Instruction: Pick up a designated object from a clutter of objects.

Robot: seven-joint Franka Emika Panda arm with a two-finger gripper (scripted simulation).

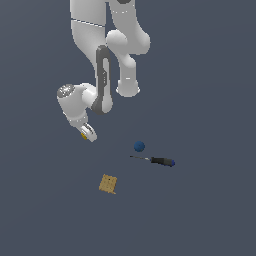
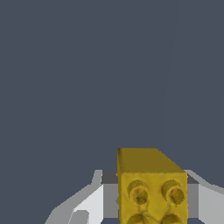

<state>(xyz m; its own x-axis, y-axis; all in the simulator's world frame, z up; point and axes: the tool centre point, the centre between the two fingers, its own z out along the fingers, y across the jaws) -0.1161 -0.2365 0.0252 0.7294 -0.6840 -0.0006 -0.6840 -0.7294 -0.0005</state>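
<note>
In the exterior view
Gripper: the gripper [image 1: 87,133] hangs at the arm's end, toward the exterior view's left, with a speck of yellow showing at its tip.
Brick: that speck is the yellow brick [image 1: 84,134], set between the fingers and seemingly above the grey floor, though its height is hard to judge here.
Left behind: the blue ball [image 1: 139,146], the screwdriver [image 1: 156,160] and the tan box [image 1: 108,183] lie apart from one another, all away from the gripper toward the exterior view's right and below it in the picture.

In the wrist view
Grasp: the yellow brick [image 2: 151,187] fills the gap between the two pale fingers [image 2: 89,202], studs facing the camera; the gripper [image 2: 151,199] is closed down to the brick's width.
Contact: both flanks appear pressed, but the pads themselves are hidden by the brick.
Surroundings: only bare floor beyond, no clutter near.

Doing it well
Judgement: the pick looks largely made. Keep the squeeze steady, rise straight and slowly, avoid wrist twisting, since a smooth brick could slip or pivot.
</note>
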